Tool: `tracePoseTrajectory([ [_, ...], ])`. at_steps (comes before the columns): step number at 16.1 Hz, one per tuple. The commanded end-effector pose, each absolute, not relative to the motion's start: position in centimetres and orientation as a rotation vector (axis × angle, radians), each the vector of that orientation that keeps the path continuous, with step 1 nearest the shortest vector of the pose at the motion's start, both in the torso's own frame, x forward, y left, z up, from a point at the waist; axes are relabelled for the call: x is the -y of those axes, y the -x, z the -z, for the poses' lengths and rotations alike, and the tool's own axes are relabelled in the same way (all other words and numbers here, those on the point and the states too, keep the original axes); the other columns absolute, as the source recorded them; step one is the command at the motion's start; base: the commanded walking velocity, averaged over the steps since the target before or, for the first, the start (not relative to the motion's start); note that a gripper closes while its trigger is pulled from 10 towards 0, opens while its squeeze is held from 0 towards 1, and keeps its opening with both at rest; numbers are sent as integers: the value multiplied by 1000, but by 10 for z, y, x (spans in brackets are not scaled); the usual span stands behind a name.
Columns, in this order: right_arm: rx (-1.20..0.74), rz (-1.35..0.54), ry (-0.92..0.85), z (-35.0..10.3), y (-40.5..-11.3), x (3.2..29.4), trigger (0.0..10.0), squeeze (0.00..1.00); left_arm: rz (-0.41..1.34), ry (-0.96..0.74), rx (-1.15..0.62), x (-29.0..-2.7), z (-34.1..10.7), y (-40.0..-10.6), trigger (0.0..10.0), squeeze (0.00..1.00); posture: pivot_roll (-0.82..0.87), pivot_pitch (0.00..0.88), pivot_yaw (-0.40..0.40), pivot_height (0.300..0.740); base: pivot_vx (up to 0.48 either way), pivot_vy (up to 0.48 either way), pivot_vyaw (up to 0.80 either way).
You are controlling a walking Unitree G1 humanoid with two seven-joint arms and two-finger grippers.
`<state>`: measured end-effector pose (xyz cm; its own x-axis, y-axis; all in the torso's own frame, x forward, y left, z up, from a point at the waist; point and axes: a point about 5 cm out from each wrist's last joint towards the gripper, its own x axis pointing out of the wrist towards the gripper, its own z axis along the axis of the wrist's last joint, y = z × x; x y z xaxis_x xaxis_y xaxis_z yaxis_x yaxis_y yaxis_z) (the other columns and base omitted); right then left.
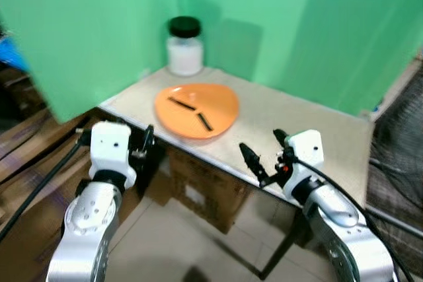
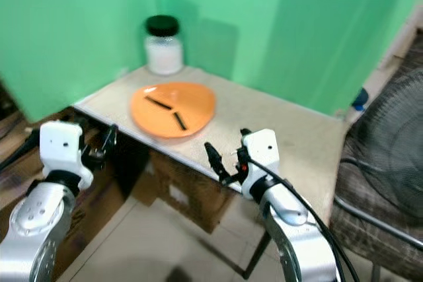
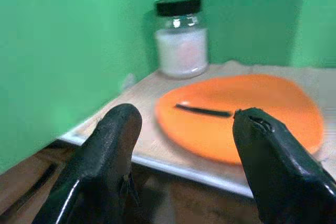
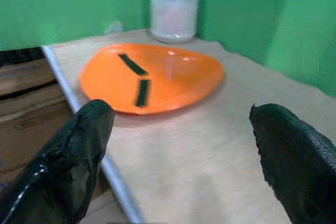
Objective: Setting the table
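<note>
Where the two green screens [image 1: 277, 24] meet behind it, a pale table [image 1: 310, 130] is set cornerwise. An orange plate [image 1: 196, 110] is placed near the table's front edge, toward the robot's left. Two short black strips [image 1: 192, 113] are seen on the plate, apart from each other and at different angles; what they are cannot be told. A jar [image 1: 184, 46] with a black lid and white contents is stood upright in the far corner, behind the plate and apart from it.

The left gripper [image 1: 147, 144] is held above and in front of the table's left corner, off the surface; its fingers [image 3: 105, 156] are spread wide and nothing is held between them. The right gripper [image 1: 266, 156] is held at the front edge, to the right of the plate and clear of it; its fingers [image 4: 79, 156] are likewise parted wide, with nothing between them.

A cardboard box [image 1: 205, 189] is stored under the table. Wooden furniture [image 1: 26, 156] is noted at the left, and a dark mesh surface [image 2: 390, 163] at the right. A pale tiled floor [image 1: 172, 242] is seen below.
</note>
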<state>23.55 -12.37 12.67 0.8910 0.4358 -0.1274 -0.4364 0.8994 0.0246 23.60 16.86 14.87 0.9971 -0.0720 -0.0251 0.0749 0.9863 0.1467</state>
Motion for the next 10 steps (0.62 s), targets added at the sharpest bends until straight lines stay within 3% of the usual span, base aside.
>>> tracePoseTrajectory([
  [1, -133, -449, 16, -126, -238, 125, 10000, 1000, 96, -160, -26, -166, -149, -235, 10000, 0, 48, 18, 10, 740, 307, 0, 0],
  [10, -116, -447, 18, -127, -241, 125, 10000, 1000, 117, -167, -35, -165, -149, -236, 10000, 0, 37, 20, 19, 740, 305, 0, 0],
])
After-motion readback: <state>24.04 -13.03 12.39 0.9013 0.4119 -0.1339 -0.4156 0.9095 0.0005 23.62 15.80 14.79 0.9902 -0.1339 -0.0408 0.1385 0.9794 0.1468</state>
